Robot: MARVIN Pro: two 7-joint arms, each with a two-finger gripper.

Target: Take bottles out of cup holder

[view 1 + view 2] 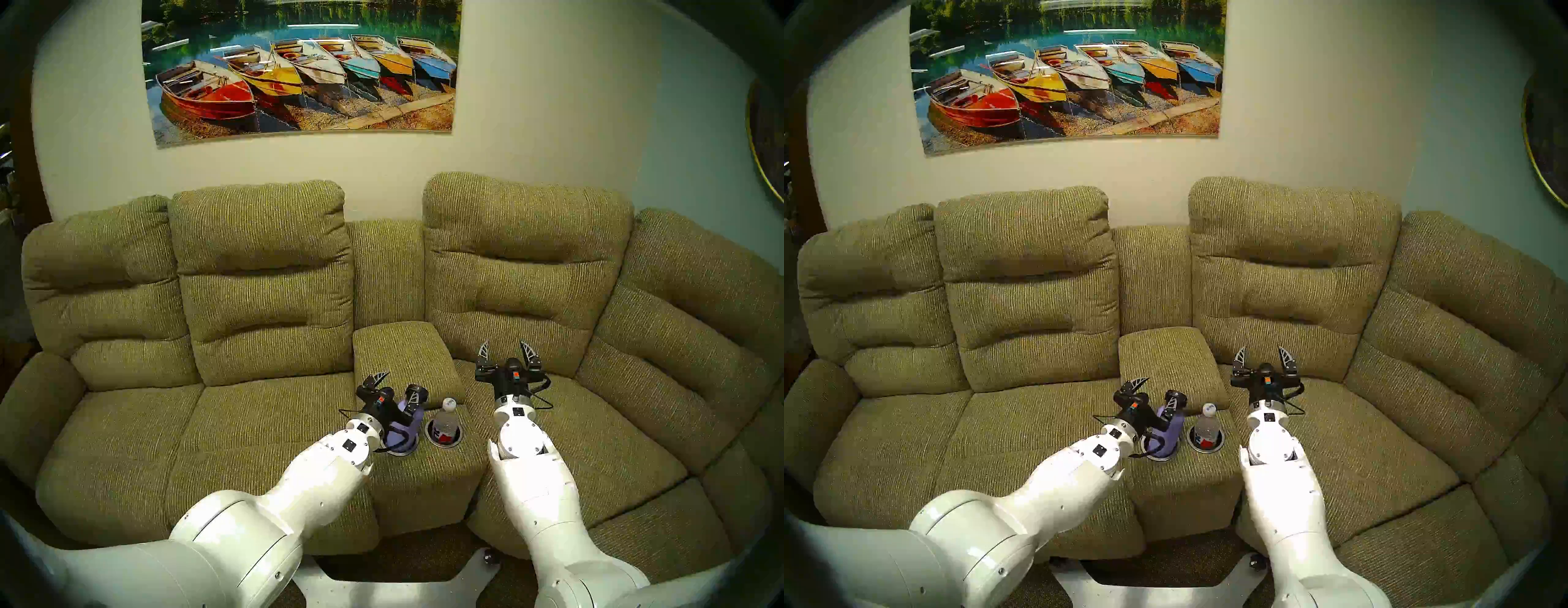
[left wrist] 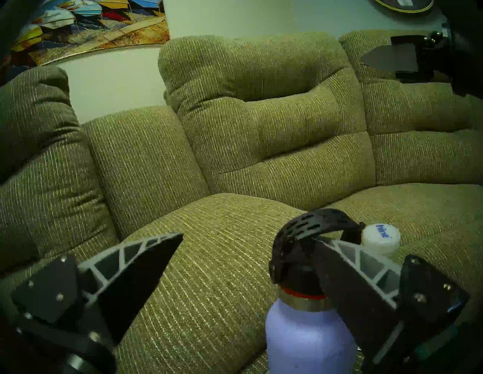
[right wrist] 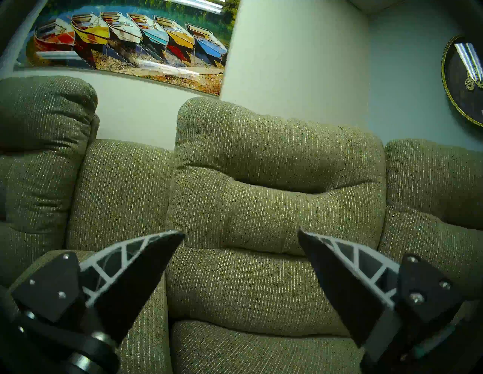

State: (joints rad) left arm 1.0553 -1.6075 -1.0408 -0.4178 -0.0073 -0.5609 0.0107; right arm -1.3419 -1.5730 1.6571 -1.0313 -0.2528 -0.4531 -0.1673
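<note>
The cup holder [image 1: 443, 444] is a pair of silver-rimmed wells in the olive console. A lavender flask [image 1: 399, 433] with a black cap [image 2: 300, 261] stands in the left well [image 1: 1163, 457]. A clear bottle [image 1: 447, 422] with a white cap [image 2: 381, 237] stands in the right well. My left gripper [image 1: 396, 388] is open just short of the flask's top. Its right finger [image 2: 347, 282] is in front of the cap and its left finger [image 2: 141, 269] stands well apart. My right gripper [image 1: 505, 352] hovers open and empty over the seat to the right of the console, also seen as right gripper [image 3: 241, 232].
The padded console lid [image 1: 403, 352] rises just behind the wells. Sofa seat cushions [image 1: 254, 424] lie on both sides and backrests [image 1: 522, 263] stand behind. A boat picture [image 1: 301, 68] hangs on the wall. The robot's white base [image 1: 403, 590] is at the bottom.
</note>
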